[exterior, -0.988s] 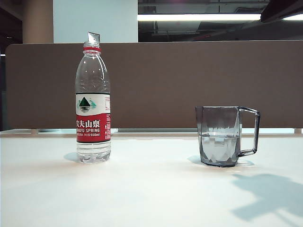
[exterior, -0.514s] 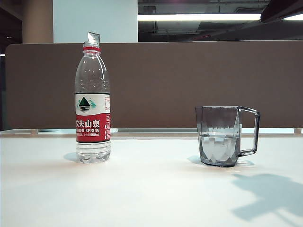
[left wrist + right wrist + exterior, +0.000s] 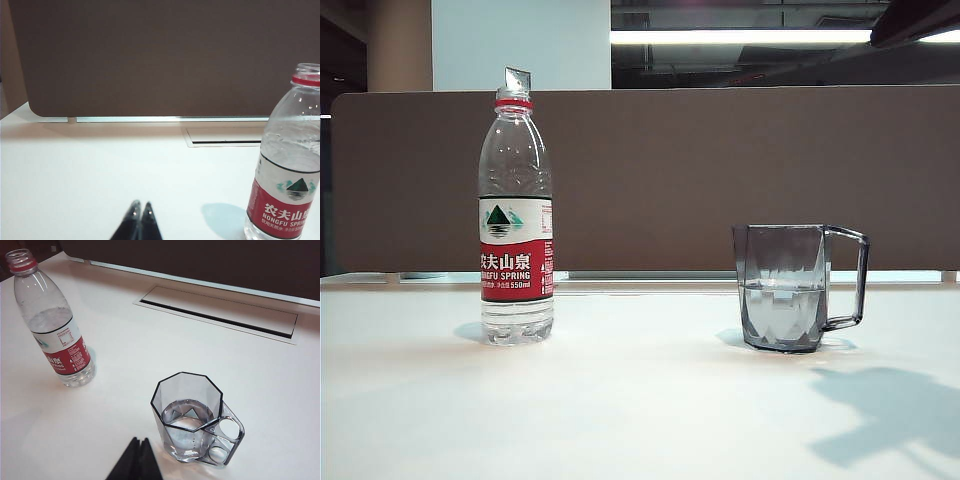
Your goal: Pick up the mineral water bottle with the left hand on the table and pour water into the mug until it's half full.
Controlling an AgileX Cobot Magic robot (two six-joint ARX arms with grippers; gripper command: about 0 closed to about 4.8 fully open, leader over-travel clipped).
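The mineral water bottle (image 3: 517, 215) stands upright and uncapped on the white table (image 3: 620, 410), left of centre, roughly half full of water. It also shows in the left wrist view as the bottle (image 3: 290, 165) and in the right wrist view as the bottle (image 3: 52, 322). The smoky-grey mug (image 3: 790, 288) stands to the right, roughly half full of water, handle to the right; from above the mug (image 3: 192, 415) shows its faceted rim. My left gripper (image 3: 140, 206) is shut and empty, low over the table, apart from the bottle. My right gripper (image 3: 139, 441) is shut, empty, beside the mug. Only my right gripper shows in the exterior view.
A brown partition (image 3: 720, 170) runs along the table's far edge. A rectangular cable slot (image 3: 220, 312) lies in the tabletop behind the mug. An arm's shadow (image 3: 890, 410) falls on the table at the front right.
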